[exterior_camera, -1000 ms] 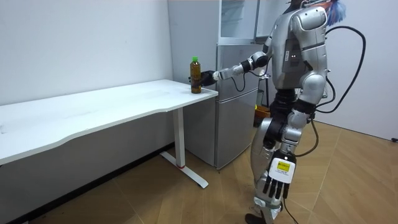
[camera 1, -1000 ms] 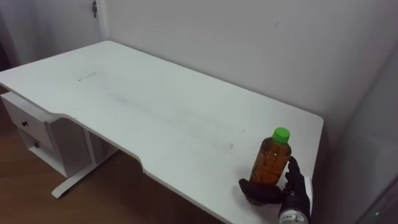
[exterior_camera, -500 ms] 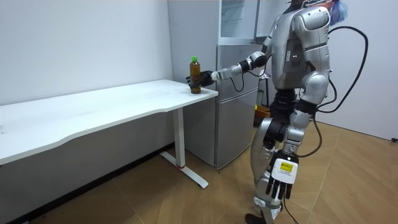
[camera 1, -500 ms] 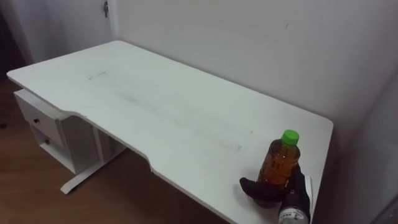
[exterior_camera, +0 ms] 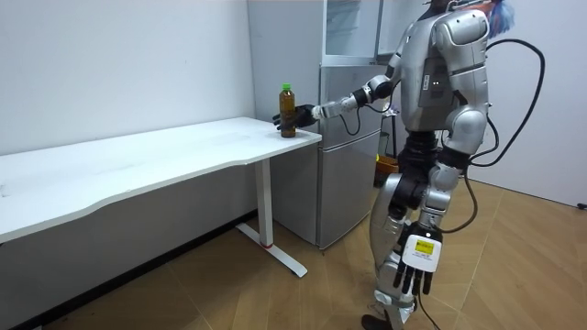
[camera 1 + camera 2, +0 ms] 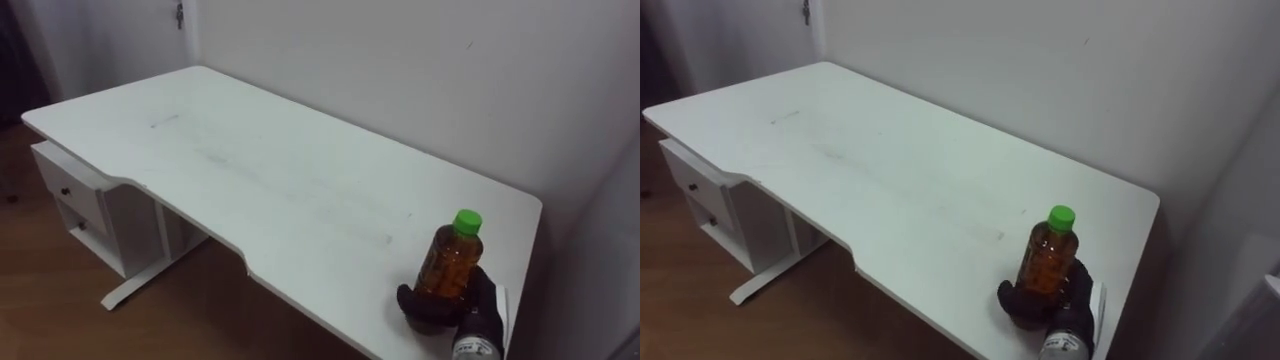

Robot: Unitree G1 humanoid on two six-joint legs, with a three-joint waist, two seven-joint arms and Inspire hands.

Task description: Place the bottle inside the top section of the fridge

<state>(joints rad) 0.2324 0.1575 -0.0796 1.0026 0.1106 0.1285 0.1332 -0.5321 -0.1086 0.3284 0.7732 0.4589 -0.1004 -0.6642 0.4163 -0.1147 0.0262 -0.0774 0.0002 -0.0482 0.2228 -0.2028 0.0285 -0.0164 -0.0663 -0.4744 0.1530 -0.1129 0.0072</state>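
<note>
The white bench (image 6: 250,170) runs from the upper left of the eye view down to its lower right, with a drawer unit (image 6: 72,198) tucked under its left end. In the room view a grey fridge (image 5: 347,156) stands against the bench's right end. The robot stands just right of the fridge, one arm stretched toward the bench corner. On that corner — lower right of the eye view — the bottle (image 6: 450,268) stands upright (amber liquid, green cap). The right robot hand (image 6: 480,308) is starting to close around its lower half, dark fingers and thumb still open round it. The left robot hand (image 5: 413,264) hangs beside the robot's leg — lower right of the room view — fingers straight and slack.
</note>
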